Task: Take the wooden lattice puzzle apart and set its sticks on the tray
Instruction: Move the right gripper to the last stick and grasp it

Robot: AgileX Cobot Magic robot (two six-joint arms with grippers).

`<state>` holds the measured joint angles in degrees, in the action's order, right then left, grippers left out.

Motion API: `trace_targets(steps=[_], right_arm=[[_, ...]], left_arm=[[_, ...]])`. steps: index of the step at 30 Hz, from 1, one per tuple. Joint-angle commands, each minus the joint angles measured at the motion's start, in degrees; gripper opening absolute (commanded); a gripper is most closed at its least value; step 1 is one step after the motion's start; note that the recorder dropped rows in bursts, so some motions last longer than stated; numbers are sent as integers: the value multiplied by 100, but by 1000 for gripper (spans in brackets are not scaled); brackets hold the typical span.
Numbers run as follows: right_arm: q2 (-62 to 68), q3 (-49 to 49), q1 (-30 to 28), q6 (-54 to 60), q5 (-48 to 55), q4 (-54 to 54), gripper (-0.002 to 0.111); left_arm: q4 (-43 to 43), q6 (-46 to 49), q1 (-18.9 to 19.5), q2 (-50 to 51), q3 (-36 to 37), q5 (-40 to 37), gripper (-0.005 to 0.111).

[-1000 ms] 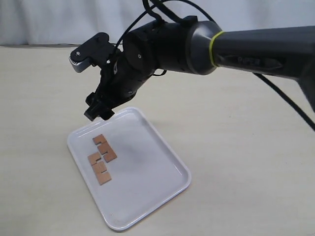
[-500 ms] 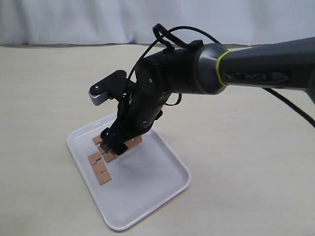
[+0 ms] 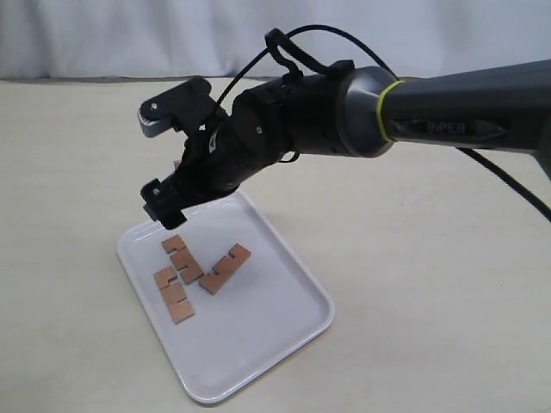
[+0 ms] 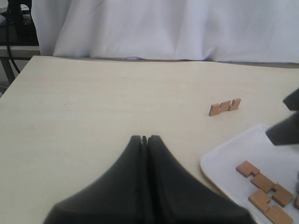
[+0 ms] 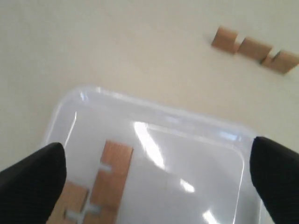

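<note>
Three sticks (image 3: 182, 258) are seen lying flat on the tray (image 3: 267, 318), just below the right fingers (image 5: 32, 182), which are spread wide with nothing held between them. A fourth stick (image 4: 224, 107) is seen on the surface (image 4: 93, 102) near the tray's rim; in the exterior view it is hidden by the arm (image 3: 344, 112). The left fingers (image 4: 135, 163) are pressed together, empty.

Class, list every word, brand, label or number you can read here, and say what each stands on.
"PiPER": on the dark forearm of the right arm.
Nothing else is readable; the tray and the sticks show no writing.
</note>
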<state>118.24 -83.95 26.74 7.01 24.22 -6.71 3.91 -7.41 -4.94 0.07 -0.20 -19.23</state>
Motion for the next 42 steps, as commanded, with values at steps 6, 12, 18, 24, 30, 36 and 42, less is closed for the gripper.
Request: trace_targets(steps=[6,12,18,24,30,36,42], right_arm=[[552,-297,-8,-1497,-2057,-13,105],[1211,-1342,2,-1721,-1416,-13,104],[1802,-2525,2,-2570,-211,813,104],[2286,-3612,235,-4663,1454,3521,101],[2551,-3718,472,-6492,1138,4876,100],[2756,-3718,472,-7371,1191,5536,100],[2889,-3718,445,-7657,1270,6032,100]], left_arm=[[-6,-17,-44,-7,20,84,0],[-6,-17,-44,-7,20,84,0],[17,-17,-44,-7,20,62,0],[17,-17,-44,-7,20,62,0],[17,-17,-44,-7,20,62,0],[17,-17,-44,-7,20,62,0],[17,-17,-44,-7,20,62,0]])
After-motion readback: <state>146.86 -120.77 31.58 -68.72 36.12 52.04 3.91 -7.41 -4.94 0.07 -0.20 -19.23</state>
